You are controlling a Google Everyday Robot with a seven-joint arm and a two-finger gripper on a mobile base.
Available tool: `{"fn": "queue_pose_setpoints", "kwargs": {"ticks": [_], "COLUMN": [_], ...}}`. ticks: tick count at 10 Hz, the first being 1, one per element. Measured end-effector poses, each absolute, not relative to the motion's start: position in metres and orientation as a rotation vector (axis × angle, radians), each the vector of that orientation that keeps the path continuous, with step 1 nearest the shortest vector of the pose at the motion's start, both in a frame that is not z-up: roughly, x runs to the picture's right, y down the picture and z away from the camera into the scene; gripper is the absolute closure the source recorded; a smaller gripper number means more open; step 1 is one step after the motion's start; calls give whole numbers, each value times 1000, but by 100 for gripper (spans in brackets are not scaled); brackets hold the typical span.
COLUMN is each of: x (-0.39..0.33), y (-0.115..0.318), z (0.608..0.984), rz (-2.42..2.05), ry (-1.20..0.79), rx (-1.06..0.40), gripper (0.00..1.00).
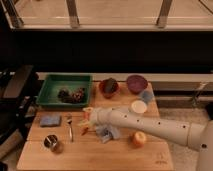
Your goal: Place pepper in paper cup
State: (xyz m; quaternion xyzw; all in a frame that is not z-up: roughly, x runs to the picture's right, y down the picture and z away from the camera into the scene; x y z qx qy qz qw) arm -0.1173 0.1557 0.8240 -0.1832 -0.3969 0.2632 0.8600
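One white arm (150, 126) reaches in from the right edge across the wooden table (100, 156). It ends in the gripper (87, 121), which is low over the table's left-middle part, just right of the fork (70, 128). The gripper's jaws stand released and spread, with nothing visibly clamped between them.

The pepper (85, 131) shows as a small red-orange sliver on the wood directly below the gripper, on the side nearer the camera. It lies right at the fingertips, but whether they touch it cannot be told. Only a short stretch of the pepper shows; the rest is hidden under the gripper.

The paper cup (138, 106) stands upright and white, well to the right of the gripper and a little farther back. It sits just behind the arm, near the table's right side. The pepper and the cup are well apart, with the arm's forward end between them.

A crumpled pale blue wrapper (107, 133) lies just right of the pepper, tucked against the underside of the arm. A round orange-yellow fruit (138, 139) sits in front of the arm, nearer the camera. A pale yellow piece (88, 109) at the back of the gripper is one of its fingers.

To the left of the fork lies a flat blue pad (50, 120), and a short metal can (51, 143) stands near the front left corner. At the back, a green tray (65, 77) holds dark lumps. To its right are a red bowl (109, 88) and then a dark purple bowl (136, 82).
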Motion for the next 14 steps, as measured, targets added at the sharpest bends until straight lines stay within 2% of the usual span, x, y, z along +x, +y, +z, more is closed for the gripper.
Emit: {"fn": "queue_pose_setpoints", "kwargs": {"ticks": [14], "x": [-107], "y": [157], "z": [835], "rz": [600], "ry": [-825], "rx": [-384], "gripper": [35]}}
